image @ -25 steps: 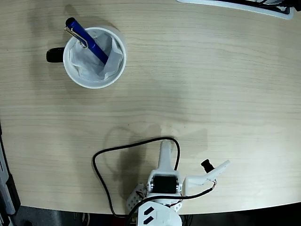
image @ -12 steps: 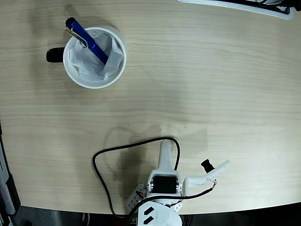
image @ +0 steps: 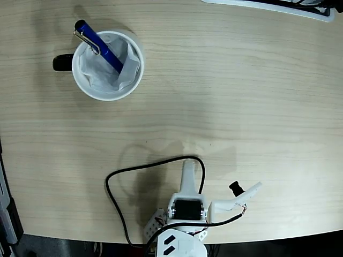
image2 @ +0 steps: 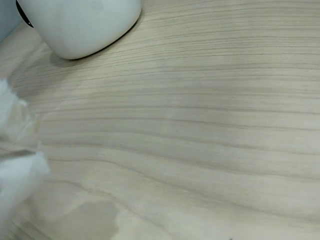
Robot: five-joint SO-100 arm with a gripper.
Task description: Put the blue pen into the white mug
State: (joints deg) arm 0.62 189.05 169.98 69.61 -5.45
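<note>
Pen in mug; arm parked, task looks done.
The pen (image: 99, 46) leans inside the mug (image: 107, 65), cap over its upper-left rim. The gripper (image: 188, 170) sits well below the mug, seemingly empty and fully shut. Nothing differs from the earlier frames; no further move seems needed.

deep-blue pen (image: 99, 45), white mug (image: 107, 92), pale wood-grain table (image: 225, 96)

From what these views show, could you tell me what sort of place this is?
Probably an office or lab desk: a light wood-grain table, a white mug holding a blue pen, and a small arm's black cable.
</note>
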